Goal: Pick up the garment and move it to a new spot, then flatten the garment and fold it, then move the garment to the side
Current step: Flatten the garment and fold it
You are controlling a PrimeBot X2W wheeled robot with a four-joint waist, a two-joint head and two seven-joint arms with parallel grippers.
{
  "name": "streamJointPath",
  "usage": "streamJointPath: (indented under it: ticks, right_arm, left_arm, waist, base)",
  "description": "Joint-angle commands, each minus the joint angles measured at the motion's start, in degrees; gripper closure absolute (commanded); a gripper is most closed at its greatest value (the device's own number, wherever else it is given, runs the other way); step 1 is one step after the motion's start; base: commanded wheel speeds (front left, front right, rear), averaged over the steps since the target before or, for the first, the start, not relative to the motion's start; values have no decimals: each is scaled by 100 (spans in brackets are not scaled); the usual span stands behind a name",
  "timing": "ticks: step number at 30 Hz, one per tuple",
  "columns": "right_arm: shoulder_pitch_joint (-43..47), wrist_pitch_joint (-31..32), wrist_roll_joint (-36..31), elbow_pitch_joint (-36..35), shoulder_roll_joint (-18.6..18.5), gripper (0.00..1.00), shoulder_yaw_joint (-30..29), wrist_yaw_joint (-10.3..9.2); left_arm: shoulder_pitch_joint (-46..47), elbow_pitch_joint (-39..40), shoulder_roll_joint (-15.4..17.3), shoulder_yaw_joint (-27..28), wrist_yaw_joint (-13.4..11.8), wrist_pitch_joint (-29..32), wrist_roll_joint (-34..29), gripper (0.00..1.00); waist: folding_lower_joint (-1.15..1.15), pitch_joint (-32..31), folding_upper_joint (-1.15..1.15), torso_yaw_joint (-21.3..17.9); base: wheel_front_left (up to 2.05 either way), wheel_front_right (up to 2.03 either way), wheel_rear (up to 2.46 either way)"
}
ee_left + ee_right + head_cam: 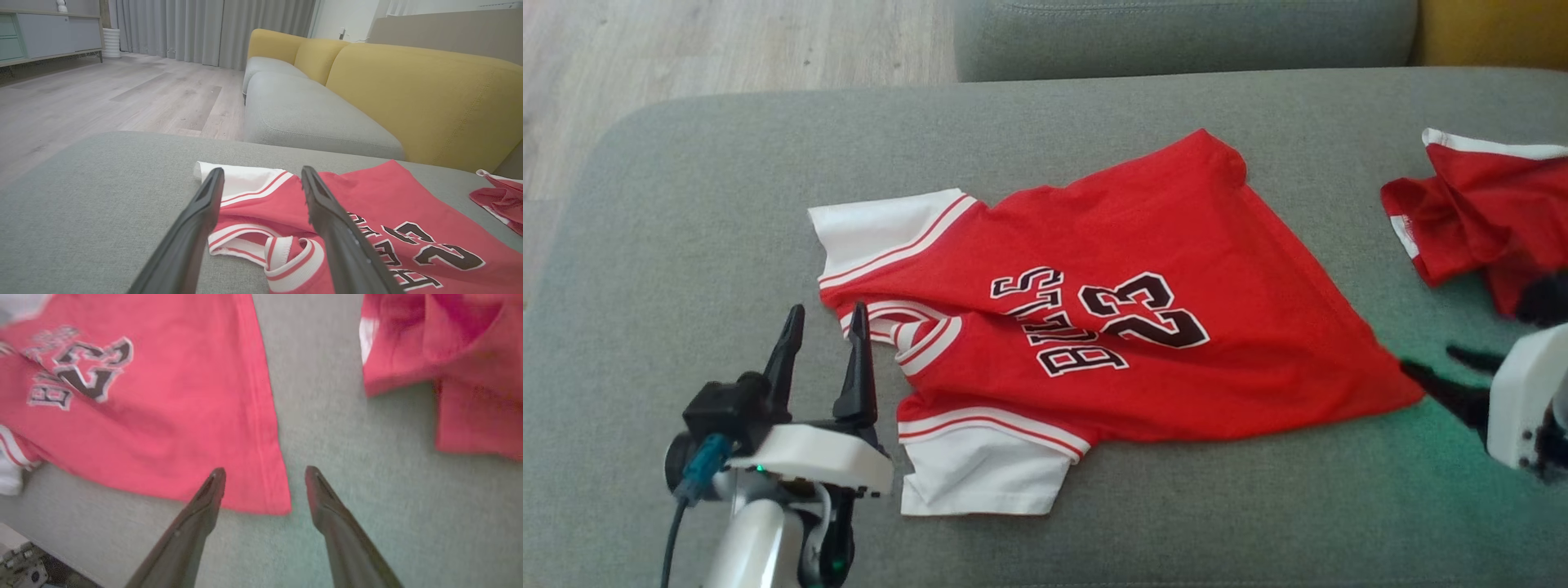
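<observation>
Red jersey point(1111, 310) lies on grey cushion point(686, 204), mostly spread, collar rumpled. Left gripper point(827, 312) wide open, empty, beside collar. Right gripper point(264, 470) open over hem corner, seemingly gripping nothing. Flattening unfinished; fold and side move remain.

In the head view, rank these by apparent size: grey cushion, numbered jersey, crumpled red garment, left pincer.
Largest to smallest:
1. grey cushion
2. numbered jersey
3. crumpled red garment, cut off by the frame edge
4. left pincer, though it sits nearer the camera

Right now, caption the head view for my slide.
Red jersey spread on grey cushion, open left gripper beside its collar.
</observation>
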State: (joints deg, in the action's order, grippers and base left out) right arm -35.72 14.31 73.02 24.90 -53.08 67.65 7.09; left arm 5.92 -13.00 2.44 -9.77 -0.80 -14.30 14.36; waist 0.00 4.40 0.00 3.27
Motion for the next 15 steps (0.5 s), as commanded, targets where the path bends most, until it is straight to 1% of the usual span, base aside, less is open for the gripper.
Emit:
streamJointPath:
  ticks: [1, 5, 8, 10, 11, 14, 15]
  right_arm:
    - [88, -337, -52, -153, -185, 0, -298, 40]
    - [178, -1110, -181, -457, -164, 0, -874, 40]
    - [338, -1729, -420, -539, 22, 0, -1320, 40]
    - [512, -2052, -559, -572, 227, 0, -1599, 40]
    - [512, -2052, -559, -572, 227, 0, -1599, 40]
    - [783, -2418, -805, -587, 566, 0, -2006, 40]
    - [864, -2488, -895, -597, 684, 0, -2118, 40]
  left_arm:
    - [95, 172, 43, 273, 52, -70, -90, 0]
    - [204, 112, 99, 300, 187, -70, -153, 0]
    - [485, -86, 257, 232, 374, 121, -140, 0]
    - [774, -213, 410, 194, 480, 489, -108, 0]
    - [774, -213, 410, 194, 480, 489, -108, 0]
    - [1273, -456, 594, 233, 649, 1274, 245, 0]
    - [1439, -594, 740, 155, 704, 1634, 290, 0]
  waist:
    - [0, -30, 0, 12]
    - [0, -60, 0, 7]
    - [0, -52, 0, -10]
    - [0, -39, 0, -42]
    - [0, -39, 0, -42]
    - [0, 5, 0, -130]
    - [0, 26, 0, -172]
  base:
    - [0, 0, 0]
    - [0, 0, 0]
    - [0, 0, 0]
    - [0, 0, 0]
    - [0, 0, 0]
    - [0, 0, 0]
    - [0, 0, 0]
